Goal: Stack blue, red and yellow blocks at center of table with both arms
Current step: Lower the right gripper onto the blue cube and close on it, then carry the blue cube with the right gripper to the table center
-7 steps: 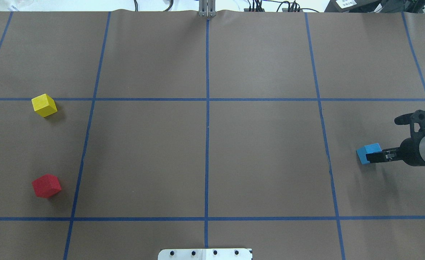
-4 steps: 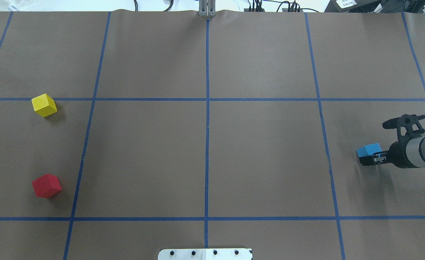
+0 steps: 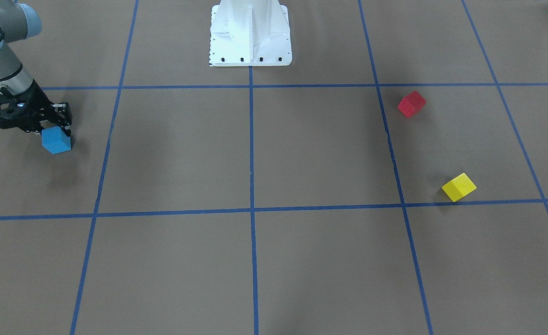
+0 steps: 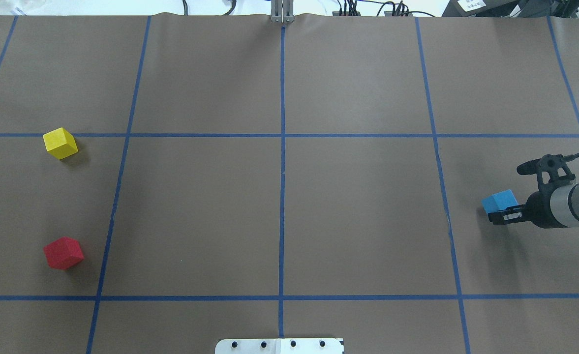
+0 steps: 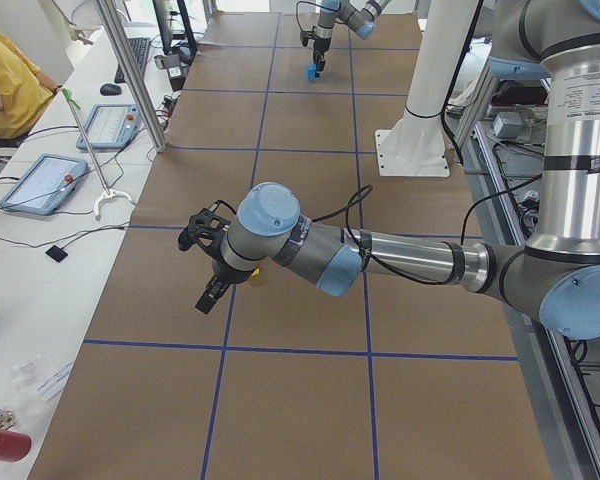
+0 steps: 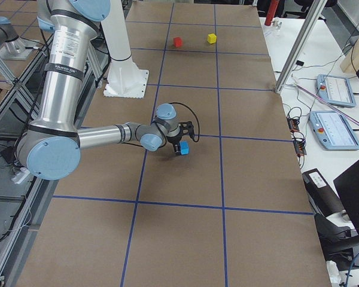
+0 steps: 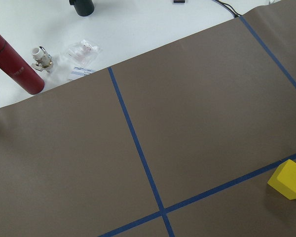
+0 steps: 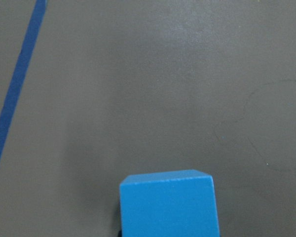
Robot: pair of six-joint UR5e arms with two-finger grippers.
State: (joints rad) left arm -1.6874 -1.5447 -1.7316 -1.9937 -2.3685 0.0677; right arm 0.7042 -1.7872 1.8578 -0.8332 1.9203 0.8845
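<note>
Right claw (image 3: 52, 132): closed on the blue block (image 4: 500, 201), a finger against each of two opposite faces, block at the fingertips. Right wrist view: blue block fills the bottom centre, bare table (image 4: 368, 221) beyond it, a tape line (image 8: 17, 94) off to the left. Whether the block clears the table cannot be told. This claw is low over the table's outer square on the robot's right side, well short of the centre line. Red block (image 4: 63, 252) and yellow block (image 4: 60, 143): both well apart from the right claw, across the whole table on the opposite side, each lying alone on the table, apart from one another. Red is the one nearer the white pedestal (image 3: 250, 32); yellow lies farther out, just beside a tape line. Left claw (image 5: 206, 300): seen only in the left side view, pointing down over the table; how far open it is, cannot tell. Yellow block shows just behind its wrist in that view. Left wrist view: yellow block at the lower right edge, no fingers in frame. Centre of the table holds no block yet.
</note>
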